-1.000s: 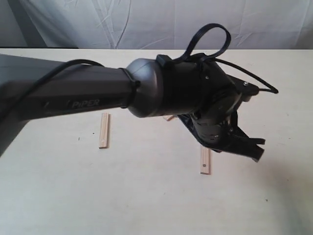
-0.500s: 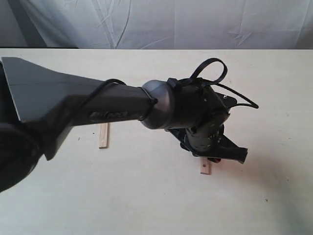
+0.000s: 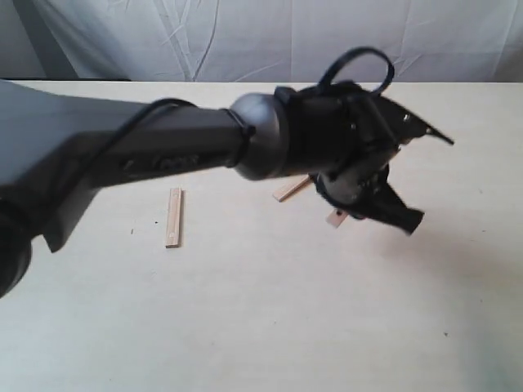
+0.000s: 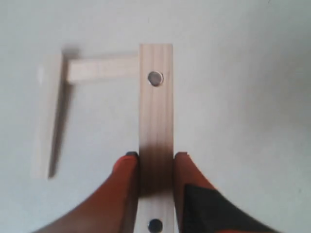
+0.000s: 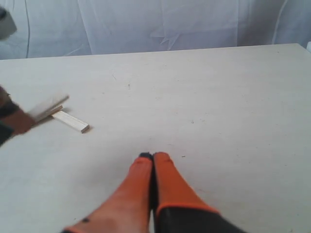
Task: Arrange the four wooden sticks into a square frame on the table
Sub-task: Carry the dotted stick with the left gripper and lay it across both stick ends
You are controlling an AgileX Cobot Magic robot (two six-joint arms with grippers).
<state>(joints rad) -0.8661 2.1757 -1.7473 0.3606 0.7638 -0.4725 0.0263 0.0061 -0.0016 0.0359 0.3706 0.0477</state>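
Note:
My left gripper is shut on a pale wooden stick with two dark holes, held above the table. Below it, two more sticks meet in an L: one crosswise and one blurred lengthwise. In the exterior view, the held stick's end pokes out under the left arm's wrist. Another stick's end shows beside it, and a lone stick lies far to the left. My right gripper is shut on nothing, high over the table.
The left arm spans the exterior view from the left and hides part of the table. A wrinkled white cloth hangs behind the table's far edge. The right wrist view shows a stick beside the blurred left gripper.
The left gripper closed on the stick lying at the right, lifted it off the table and carried it back toward the sticks near the middle. The lone left stick has not moved.

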